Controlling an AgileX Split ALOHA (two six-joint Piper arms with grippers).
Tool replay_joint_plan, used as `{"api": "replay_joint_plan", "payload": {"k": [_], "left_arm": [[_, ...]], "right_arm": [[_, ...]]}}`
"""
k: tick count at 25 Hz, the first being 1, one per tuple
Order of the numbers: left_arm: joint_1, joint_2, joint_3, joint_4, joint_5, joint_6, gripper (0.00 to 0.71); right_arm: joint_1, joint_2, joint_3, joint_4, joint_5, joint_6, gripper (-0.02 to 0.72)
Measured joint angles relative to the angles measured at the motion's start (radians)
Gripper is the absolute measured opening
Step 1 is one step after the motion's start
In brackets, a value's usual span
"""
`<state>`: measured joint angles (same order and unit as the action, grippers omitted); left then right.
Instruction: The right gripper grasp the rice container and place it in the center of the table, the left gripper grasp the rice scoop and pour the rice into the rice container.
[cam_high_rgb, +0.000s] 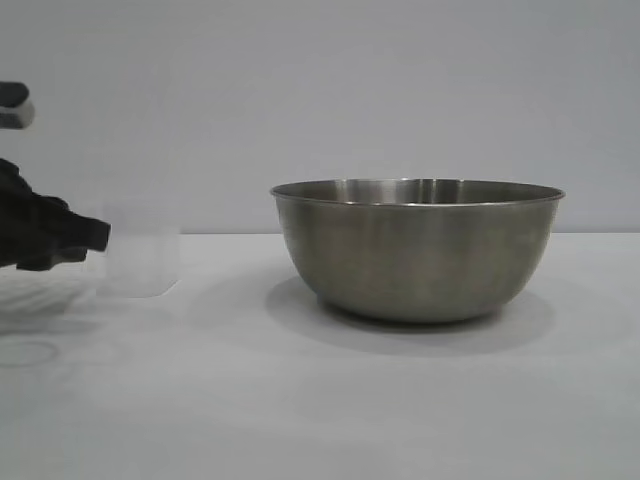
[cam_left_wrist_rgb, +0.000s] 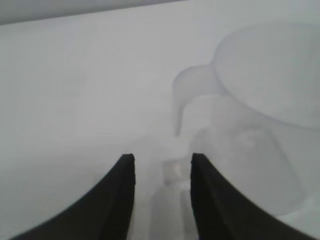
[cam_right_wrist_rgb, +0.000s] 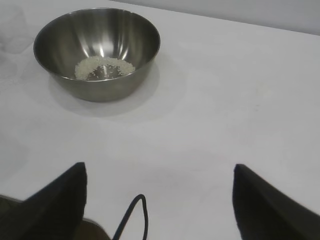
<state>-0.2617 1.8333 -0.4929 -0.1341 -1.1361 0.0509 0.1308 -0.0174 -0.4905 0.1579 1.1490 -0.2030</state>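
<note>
Plain white table (cam_high_rgb: 330, 400) against a pale grey wall, seen level from the exterior camera.

Left gripper (cam_high_rgb: 95, 237) at the left edge of that view, black, reaching in just above the surface, its tip right beside the rice scoop (cam_high_rgb: 140, 262). From its own wrist camera: left gripper (cam_left_wrist_rgb: 162, 172) with fingers (cam_left_wrist_rgb: 117, 200) parted, nothing clamped between them, only bare table and a faint translucent piece showing in the gap. Rice scoop (cam_left_wrist_rgb: 260, 100) just beyond the fingertips, upright on the table, squared handle turned toward the gripper, apart from both fingers. Cannot tell from any view whether grains remain in the scoop.

Rice container (cam_high_rgb: 417, 250) standing upright near the middle of the table, well apart from the scoop. Level exterior view shows only its brushed steel wall and rolled rim, nothing of the inside.

Right wrist camera, looking down from farther off, fills that in: rice container (cam_right_wrist_rgb: 97, 52) with a thin patch of rice (cam_right_wrist_rgb: 105, 67) spread across the bottom. Right gripper (cam_right_wrist_rgb: 160, 200) spread wide, holding nothing, well clear of the bowl over bare table, black cable (cam_right_wrist_rgb: 134, 217) looping between the fingers. Not visible in the exterior view.
</note>
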Motion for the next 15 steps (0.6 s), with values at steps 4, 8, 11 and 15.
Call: {"api": "replay_joint_plan", "payload": {"k": [4,8,11,15], "left_arm": [[0.000,-0.181,0.000,0.006,0.058,0.026,0.258],[0.000,-0.365,0.000,0.006,0.194,0.059,0.258],[0.000,-0.508,0.001,0.006,0.325,0.066,0.258],[0.000,-0.664,0.009,-0.017,0.508,0.121,0.258]], "right_arm": [[0.000,0.000,0.000,0.000,0.000,0.000,0.552],[0.000,0.000,0.000,0.000,0.000,0.000,0.552],[0.000,0.000,0.000,0.000,0.000,0.000,0.552],[0.000,0.000,0.000,0.000,0.000,0.000,0.552]]}}
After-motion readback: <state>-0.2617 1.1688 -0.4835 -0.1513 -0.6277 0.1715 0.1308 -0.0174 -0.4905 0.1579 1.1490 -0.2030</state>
